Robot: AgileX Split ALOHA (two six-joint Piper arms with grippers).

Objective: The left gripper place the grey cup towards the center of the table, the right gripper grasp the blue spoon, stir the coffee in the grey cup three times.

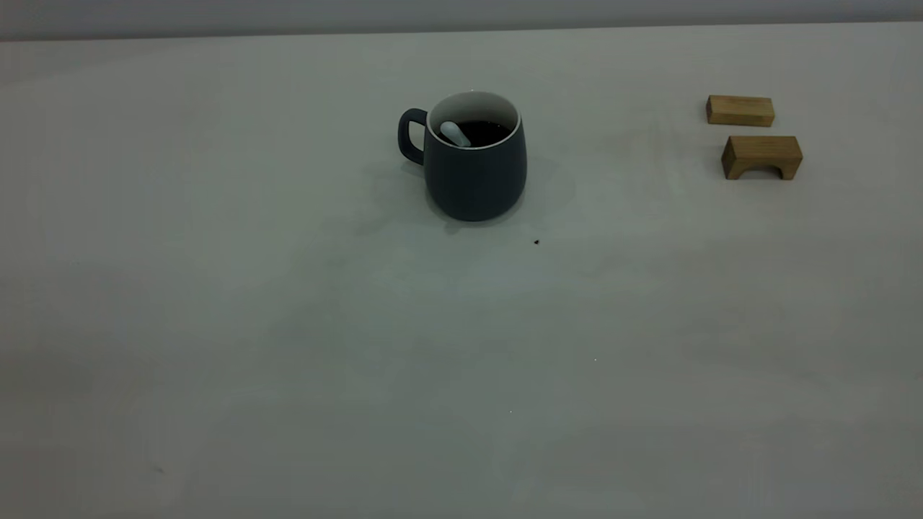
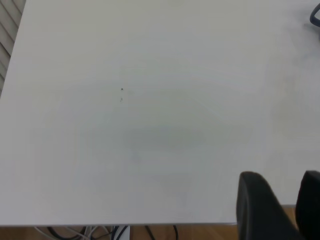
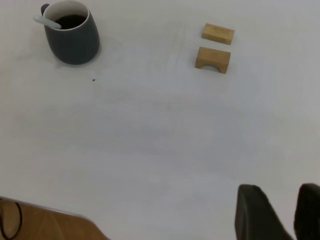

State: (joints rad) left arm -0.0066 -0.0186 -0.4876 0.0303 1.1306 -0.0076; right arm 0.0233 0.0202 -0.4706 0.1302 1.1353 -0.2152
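the grey cup [image 1: 475, 169] stands upright near the middle of the desk [image 1: 288, 346], handle toward the left arm's side; the blue spoon [image 1: 455, 133] already leans inside it, its pale handle resting on the rim by the handle side, bowl sunk in the coffee [image 1: 487, 130]; neither arm shows in the exterior view, so both are pulled back; the left gripper [image 2: 287, 200] hangs over the near edge of the desk, well apart from the cup, jaws a little apart and holding nothing; the right gripper [image 3: 285, 210] is likewise far from the cup, jaws slightly parted and empty; i judge the stirring either done or about to begin; if i must stir, i'd bring the right jaws down onto the exposed spoon handle from above, pinch it clear of the rim, and keep the circles small so the cup doesn't slide or slop; two wooden blocks [image 1: 753, 137] sit well off toward the right arm's side, out of my path.
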